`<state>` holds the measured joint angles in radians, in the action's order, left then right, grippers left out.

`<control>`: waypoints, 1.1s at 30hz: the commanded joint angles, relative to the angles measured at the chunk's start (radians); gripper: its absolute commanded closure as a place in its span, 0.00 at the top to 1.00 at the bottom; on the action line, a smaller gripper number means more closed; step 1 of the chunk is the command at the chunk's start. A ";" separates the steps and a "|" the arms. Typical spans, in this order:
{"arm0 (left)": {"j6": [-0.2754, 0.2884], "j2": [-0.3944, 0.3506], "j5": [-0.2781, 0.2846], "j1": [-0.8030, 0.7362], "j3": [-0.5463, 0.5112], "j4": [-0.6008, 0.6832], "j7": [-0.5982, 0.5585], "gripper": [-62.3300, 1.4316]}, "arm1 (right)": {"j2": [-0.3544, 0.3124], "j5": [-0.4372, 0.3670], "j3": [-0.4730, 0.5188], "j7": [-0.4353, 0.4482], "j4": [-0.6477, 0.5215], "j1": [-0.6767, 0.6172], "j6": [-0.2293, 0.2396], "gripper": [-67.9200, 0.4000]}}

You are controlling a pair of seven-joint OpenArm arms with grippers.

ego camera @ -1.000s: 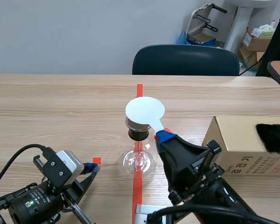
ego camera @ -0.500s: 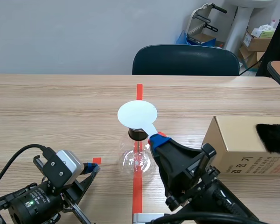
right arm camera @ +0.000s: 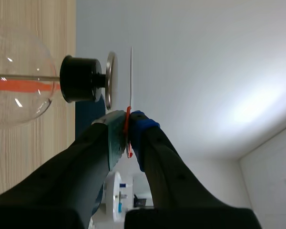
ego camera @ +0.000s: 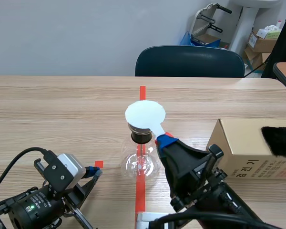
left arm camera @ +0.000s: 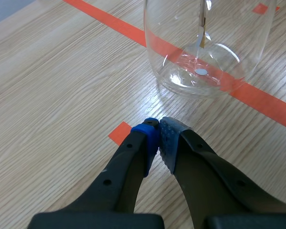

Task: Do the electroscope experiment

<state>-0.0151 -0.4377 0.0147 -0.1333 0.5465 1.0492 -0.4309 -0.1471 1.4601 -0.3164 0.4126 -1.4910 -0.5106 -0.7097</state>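
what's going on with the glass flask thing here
The right gripper holds a white disc by its handle just above the metal top plate of the electroscope, not touching it. The left gripper sits shut and empty, low over the table beside the electroscope.

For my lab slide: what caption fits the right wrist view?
Right pincer holds a thin white disc edge-on, close to but clear of the metal plate topping the flask's black stopper.

Disc [ego camera: 145, 113] over flask [ego camera: 142, 164], prob. not touching; box [ego camera: 238, 143] to R.
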 commanded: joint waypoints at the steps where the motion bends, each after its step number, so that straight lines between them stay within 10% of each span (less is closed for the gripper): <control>1: -0.002 0.005 0.000 0.001 -0.009 0.023 -0.014 0.07 | -0.011 0.001 0.001 -0.030 -0.010 0.009 -0.004 0.03; 19: -0.002 0.005 -0.001 0.001 -0.009 0.023 -0.014 0.07 | -0.011 0.001 0.003 -0.596 -0.010 0.009 -0.004 0.03; 33: -0.002 0.005 -0.001 0.000 -0.009 0.023 -0.014 0.07 | -0.011 0.001 0.003 -0.624 -0.010 0.009 -0.004 0.03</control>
<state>-0.0151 -0.4377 0.0147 -0.1333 0.5465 1.0492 -0.4309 -0.1471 1.4601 -0.3164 -0.2077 -1.4910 -0.5106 -0.7025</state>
